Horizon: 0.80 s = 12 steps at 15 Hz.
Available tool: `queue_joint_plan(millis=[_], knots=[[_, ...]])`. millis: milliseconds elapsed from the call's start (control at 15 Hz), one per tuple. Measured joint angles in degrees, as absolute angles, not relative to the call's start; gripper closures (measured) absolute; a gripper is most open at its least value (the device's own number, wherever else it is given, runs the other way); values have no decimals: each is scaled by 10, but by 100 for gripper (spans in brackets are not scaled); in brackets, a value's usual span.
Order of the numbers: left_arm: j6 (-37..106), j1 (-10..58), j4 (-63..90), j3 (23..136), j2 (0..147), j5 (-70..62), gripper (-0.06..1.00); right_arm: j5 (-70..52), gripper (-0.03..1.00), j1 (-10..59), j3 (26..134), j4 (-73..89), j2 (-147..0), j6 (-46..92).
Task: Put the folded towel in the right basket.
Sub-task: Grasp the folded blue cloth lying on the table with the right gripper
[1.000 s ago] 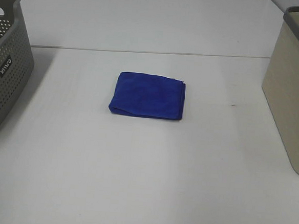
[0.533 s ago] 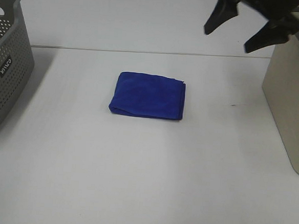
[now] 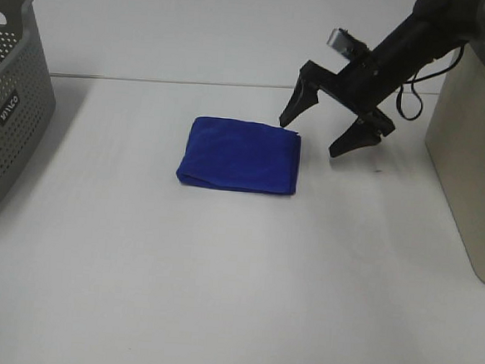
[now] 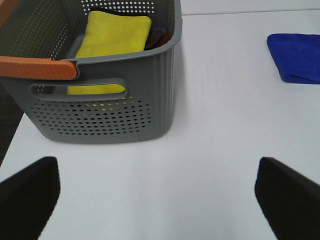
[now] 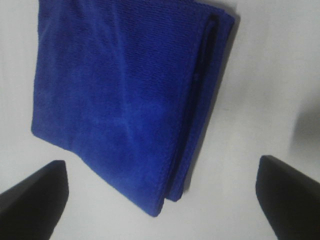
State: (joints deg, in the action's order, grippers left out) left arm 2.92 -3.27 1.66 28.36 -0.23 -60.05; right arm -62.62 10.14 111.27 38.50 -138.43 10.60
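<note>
The folded blue towel [image 3: 239, 155] lies flat on the white table near its middle. It also shows in the right wrist view [image 5: 125, 95] and at the far edge of the left wrist view [image 4: 296, 56]. My right gripper [image 3: 321, 129] is open and empty, hanging just above the table at the towel's right far corner, its fingertips [image 3: 290, 114] apart. The right basket [image 3: 476, 148], beige with a grey rim, stands at the table's right edge. My left gripper [image 4: 160, 192] is open and empty, out of the exterior view, by the grey basket.
A grey perforated basket [image 3: 10, 107] stands at the left edge. In the left wrist view it [image 4: 100, 107] holds a folded yellow towel [image 4: 112, 42] and a dark item beside it. A table seam [image 3: 232, 86] runs behind the towel.
My right arm came into view from the upper right and moved down and left, from above the right basket to the towel's right far corner. The towel has not moved.
</note>
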Motion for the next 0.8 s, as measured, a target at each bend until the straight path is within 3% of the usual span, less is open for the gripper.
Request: queue_joint_plan(millis=[667, 800], knots=[[29, -33, 26, 284, -2, -600, -4, -549, 4, 138, 1123, 430, -1437, 68], [29, -33, 26, 284, -2, -600, -4, -520, 16, 169, 1125, 434, -1442, 53]])
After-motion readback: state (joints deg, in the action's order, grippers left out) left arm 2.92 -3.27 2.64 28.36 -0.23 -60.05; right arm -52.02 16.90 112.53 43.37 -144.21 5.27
